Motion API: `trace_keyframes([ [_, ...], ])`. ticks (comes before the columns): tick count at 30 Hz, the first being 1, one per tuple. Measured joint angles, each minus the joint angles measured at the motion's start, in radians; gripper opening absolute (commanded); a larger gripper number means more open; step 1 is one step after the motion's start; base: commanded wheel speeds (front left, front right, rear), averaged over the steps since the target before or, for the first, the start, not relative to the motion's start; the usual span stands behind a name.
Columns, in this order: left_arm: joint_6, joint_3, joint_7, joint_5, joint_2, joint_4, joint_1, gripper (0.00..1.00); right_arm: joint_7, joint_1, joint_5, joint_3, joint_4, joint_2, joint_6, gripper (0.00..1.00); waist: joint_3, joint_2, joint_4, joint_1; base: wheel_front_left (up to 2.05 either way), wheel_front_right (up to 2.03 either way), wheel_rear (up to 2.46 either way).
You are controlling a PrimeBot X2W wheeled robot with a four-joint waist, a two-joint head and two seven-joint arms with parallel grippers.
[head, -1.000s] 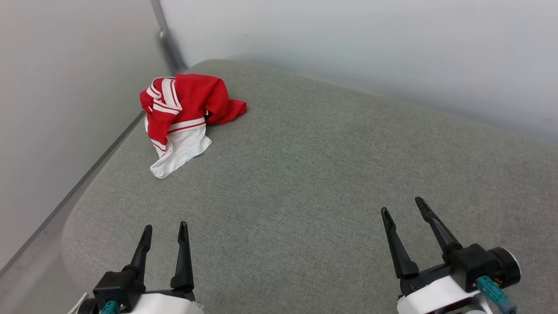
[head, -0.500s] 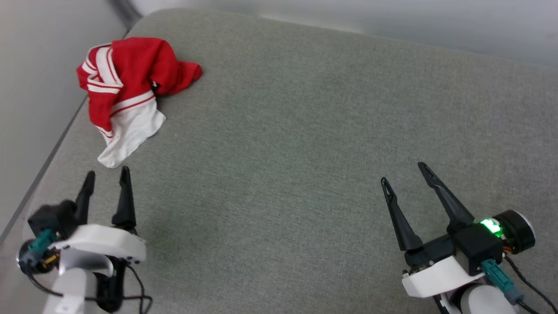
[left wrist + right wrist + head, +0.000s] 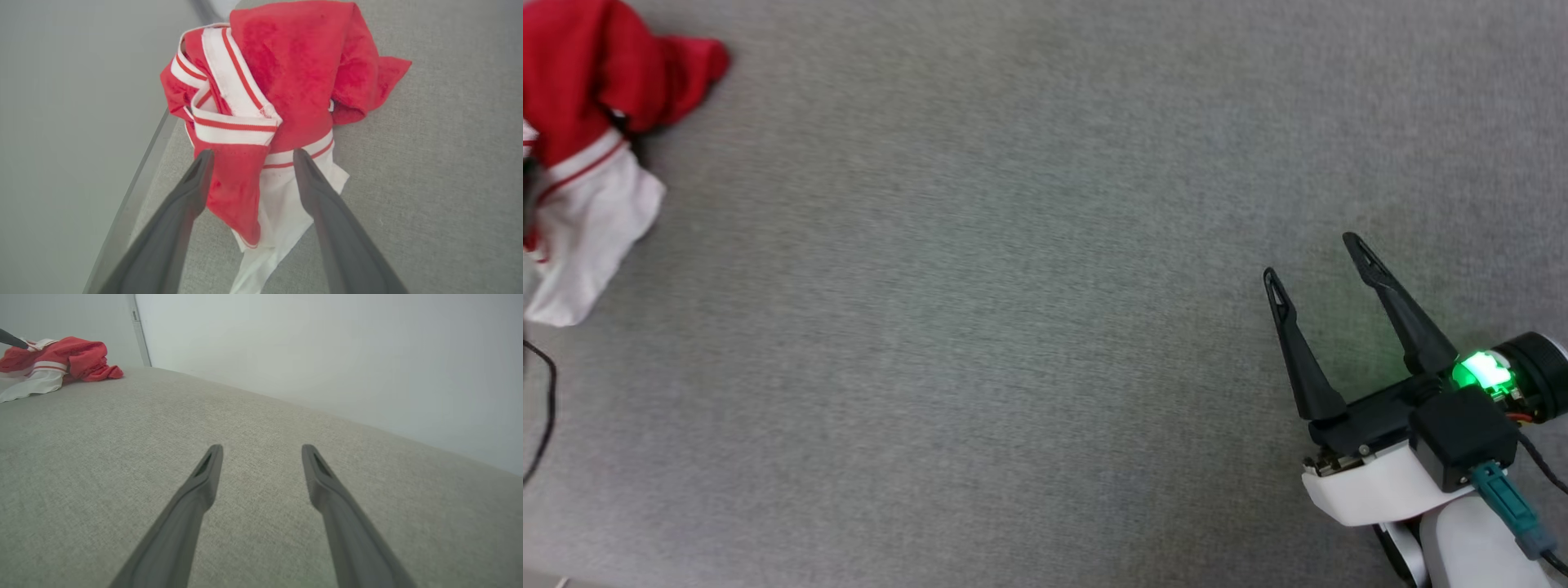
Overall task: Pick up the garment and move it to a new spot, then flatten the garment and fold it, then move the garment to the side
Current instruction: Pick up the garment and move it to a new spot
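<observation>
The garment [image 3: 580, 106], a crumpled red shirt with a white sleeve and red-and-white striped trim, lies bunched at the far left of the grey padded surface [image 3: 1013, 327]. In the left wrist view my left gripper [image 3: 252, 155] is open, its two fingertips just over the near part of the garment [image 3: 294, 73], straddling a red fold and the white sleeve. One finger [image 3: 11, 339] of that gripper shows touching or just above the garment [image 3: 65, 355] in the right wrist view. My right gripper [image 3: 1311, 256] hovers open and empty at the lower right, far from the shirt [image 3: 262, 449].
The surface's left edge [image 3: 135, 196] runs right beside the garment, with a pale wall behind it. Another pale wall [image 3: 327, 355] backs the far side. A thin black cable [image 3: 543, 408] hangs at the left border.
The head camera has tilted down, so the whole picture shifted. My left gripper has moved forward to the garment and left the head view. The right gripper has also moved, and is lower.
</observation>
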Motion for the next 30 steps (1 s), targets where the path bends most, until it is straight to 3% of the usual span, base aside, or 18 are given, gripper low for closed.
trace_keyframes([
  [7, 0.000, -0.034, 0.243, -0.156, 0.133, 0.002, -0.084, 1.00, 0.000, -0.020, 0.000, 0.013, -0.017, -0.001, 0.000, 1.00, 0.099, 0.0000, -0.063, 0.0000, 0.00, 0.00, 0.00],
  [16, 0.002, -0.027, 0.401, -0.279, 0.186, 0.044, -0.107, 1.00, -0.002, -0.040, -0.005, 0.020, -0.044, -0.003, 0.000, 1.00, 0.184, 0.0000, -0.136, -0.0002, 0.00, 0.00, 0.00],
  [17, 0.002, -0.030, 0.416, -0.289, 0.191, 0.046, -0.109, 0.85, -0.002, -0.040, -0.007, 0.020, -0.046, -0.003, 0.000, 1.00, 0.189, 0.0000, -0.141, -0.0002, 0.00, 0.00, 0.00],
  [18, 0.002, -0.032, 0.430, -0.301, 0.192, 0.048, -0.110, 0.00, -0.002, -0.040, -0.007, 0.020, -0.046, -0.003, 0.000, 1.00, 0.193, 0.0000, -0.144, -0.0003, 0.00, 0.00, 0.00],
  [21, 0.003, -0.038, 0.444, -0.324, 0.189, 0.047, -0.112, 0.00, -0.003, -0.040, -0.009, 0.017, -0.043, -0.001, 0.000, 1.00, 0.190, 0.0000, -0.146, -0.0003, 0.00, 0.00, 0.00],
  [30, 0.002, -0.086, 0.345, -0.340, 0.172, 0.036, -0.072, 0.00, 0.000, -0.035, -0.015, 0.019, 0.006, 0.005, 0.000, 1.00, 0.104, 0.0000, -0.139, -0.0003, 0.00, 0.00, 0.00],
])
